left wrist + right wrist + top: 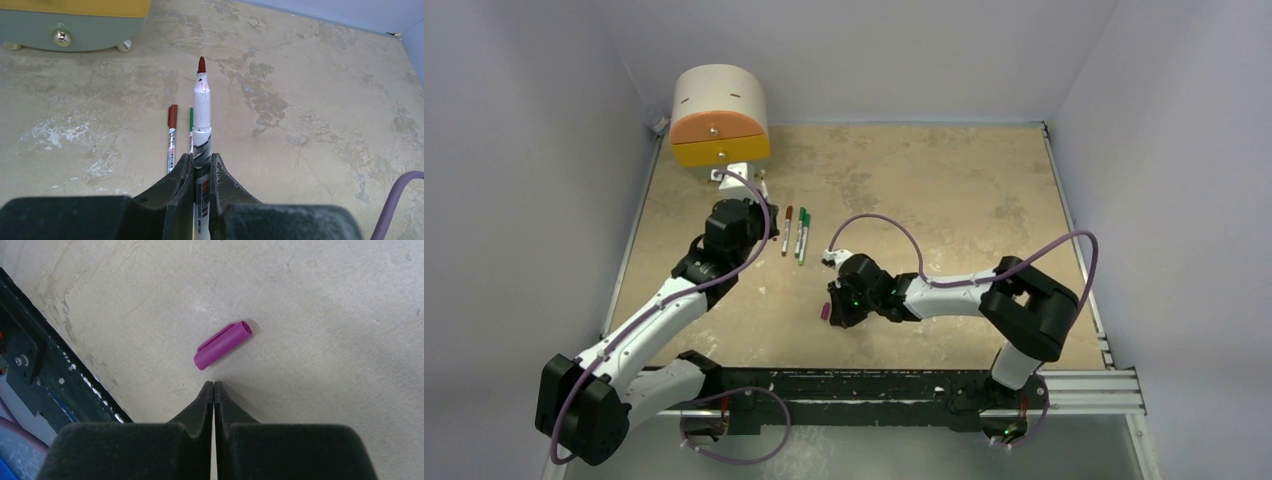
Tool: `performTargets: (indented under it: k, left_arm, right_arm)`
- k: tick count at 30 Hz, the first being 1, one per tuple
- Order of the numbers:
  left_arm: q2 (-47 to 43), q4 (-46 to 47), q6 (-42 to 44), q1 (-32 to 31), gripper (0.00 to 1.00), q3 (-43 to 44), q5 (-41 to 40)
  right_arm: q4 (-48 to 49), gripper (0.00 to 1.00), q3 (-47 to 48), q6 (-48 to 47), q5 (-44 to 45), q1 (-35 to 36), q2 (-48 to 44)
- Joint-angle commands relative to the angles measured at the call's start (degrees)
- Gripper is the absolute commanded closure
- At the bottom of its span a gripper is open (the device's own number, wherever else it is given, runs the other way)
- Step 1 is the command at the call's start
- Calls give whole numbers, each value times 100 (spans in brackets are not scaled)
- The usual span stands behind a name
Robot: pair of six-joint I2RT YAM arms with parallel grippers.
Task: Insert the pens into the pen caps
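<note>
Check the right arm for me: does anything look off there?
Yes. The right gripper is shut on nothing, and the magenta cap lies loose just ahead of it, not gripped. The left gripper is clamped on its uncapped pen, which looks fine.

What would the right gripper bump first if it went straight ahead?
Probably the magenta cap, lying just ahead of the shut right gripper; it might touch the table first.
</note>
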Motion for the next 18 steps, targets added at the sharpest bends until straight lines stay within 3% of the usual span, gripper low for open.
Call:
performTargets:
  k: [1, 18]
  left_arm:
    - [-209, 19, 131, 20, 100, 361, -103]
    - [-222, -142, 194, 20, 100, 395, -171]
  right_arm:
    - [195, 100, 372, -171, -104, 17, 144]
    - [267, 100, 1016, -285, -304, -4, 825]
